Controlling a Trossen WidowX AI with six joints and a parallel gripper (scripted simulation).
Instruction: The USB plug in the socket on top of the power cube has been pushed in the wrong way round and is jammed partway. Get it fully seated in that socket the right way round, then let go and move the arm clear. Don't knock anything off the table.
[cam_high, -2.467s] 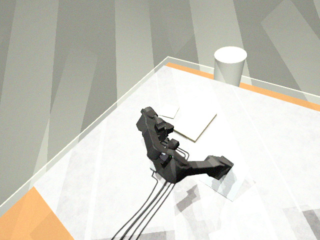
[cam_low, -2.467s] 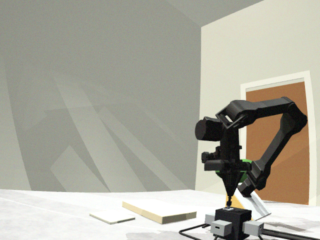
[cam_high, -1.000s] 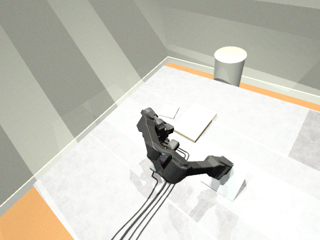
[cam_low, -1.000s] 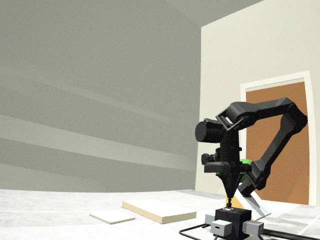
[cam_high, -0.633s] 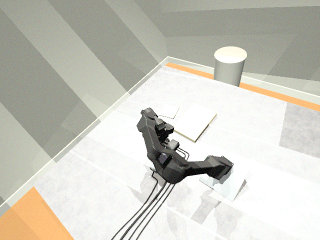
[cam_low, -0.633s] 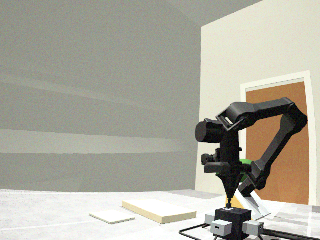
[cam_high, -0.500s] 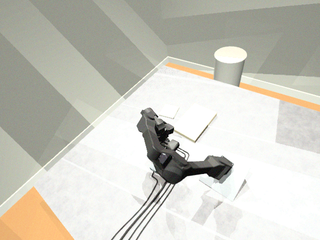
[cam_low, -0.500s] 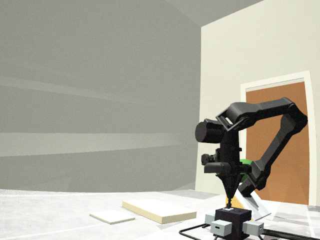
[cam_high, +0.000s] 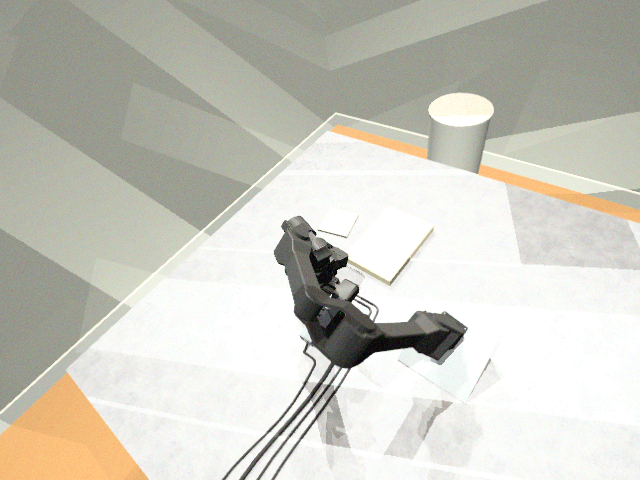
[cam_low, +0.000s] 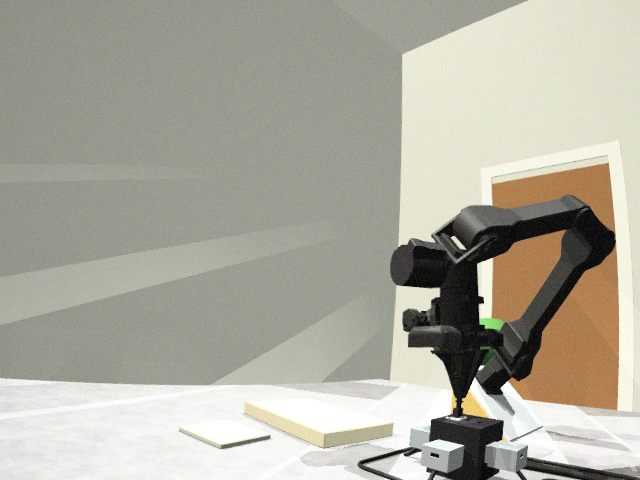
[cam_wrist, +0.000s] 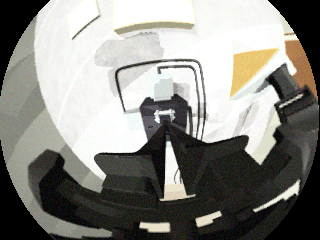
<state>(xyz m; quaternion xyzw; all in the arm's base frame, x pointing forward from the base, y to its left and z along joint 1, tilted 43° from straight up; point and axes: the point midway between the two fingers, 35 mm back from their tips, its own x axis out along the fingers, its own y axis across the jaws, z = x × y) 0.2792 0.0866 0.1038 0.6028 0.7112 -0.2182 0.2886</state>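
Plug (cam_low: 458, 411) stood upright at the cube's (cam_low: 466, 439) (cam_wrist: 160, 106) top, lower right of the exterior frame, pinched in the gripper (cam_low: 459, 396) (cam_wrist: 166, 128), where pressing while reversed risked jamming it harder.

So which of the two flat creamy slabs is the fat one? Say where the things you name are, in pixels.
The bigger slab (cam_high: 391, 242) (cam_low: 317, 414) (cam_wrist: 152, 12), nearer the robot's fingers. It has a tall yellowish side; the small slab (cam_high: 338, 222) (cam_low: 223, 432) (cam_wrist: 84, 16) is thin.
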